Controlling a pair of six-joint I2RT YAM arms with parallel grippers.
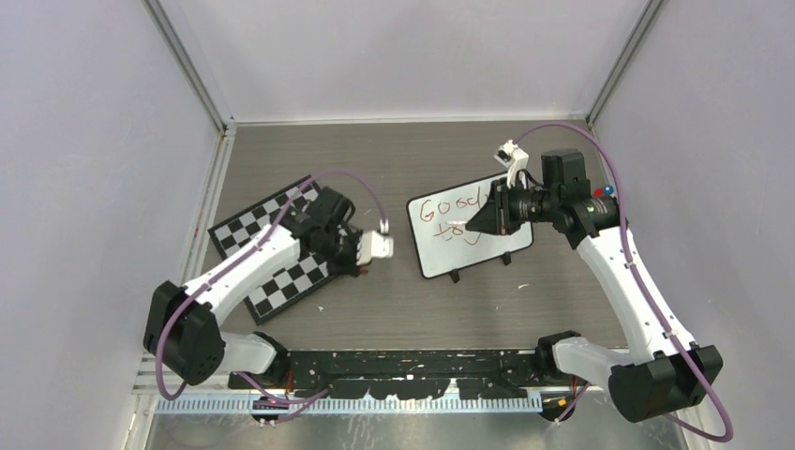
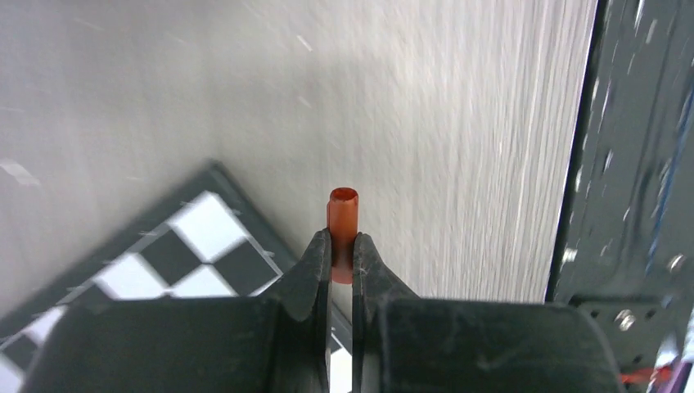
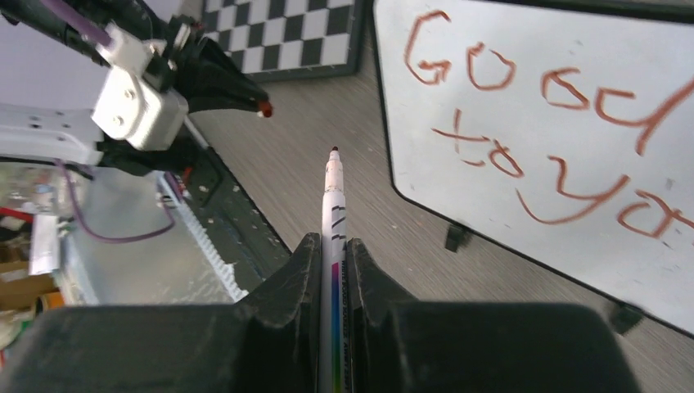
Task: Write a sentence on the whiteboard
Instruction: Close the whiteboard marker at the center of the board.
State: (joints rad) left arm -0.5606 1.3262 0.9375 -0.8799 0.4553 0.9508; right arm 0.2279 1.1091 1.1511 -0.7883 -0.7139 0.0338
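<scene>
The whiteboard [image 1: 497, 246] lies right of centre on the table, with the red-brown sentence [image 1: 448, 208] on it in two lines. In the right wrist view the whiteboard [image 3: 573, 139] fills the upper right, and the sentence [image 3: 462, 133] reads about "Good / to yo". My right gripper [image 3: 331, 246] is shut on a white marker [image 3: 332, 205] whose tip is bare and hangs over the board's left part. My left gripper [image 2: 342, 246] is shut on the marker's red-orange cap [image 2: 343, 217] near the checkerboard. From above, the left gripper [image 1: 356, 264] is left of the board and the right gripper [image 1: 476, 223] over it.
A black-and-white checkerboard [image 1: 272, 253] lies at the left under my left arm. A black rail [image 1: 412, 361] and a toothed strip [image 1: 375, 405] run along the near edge. Pale walls close the table on three sides.
</scene>
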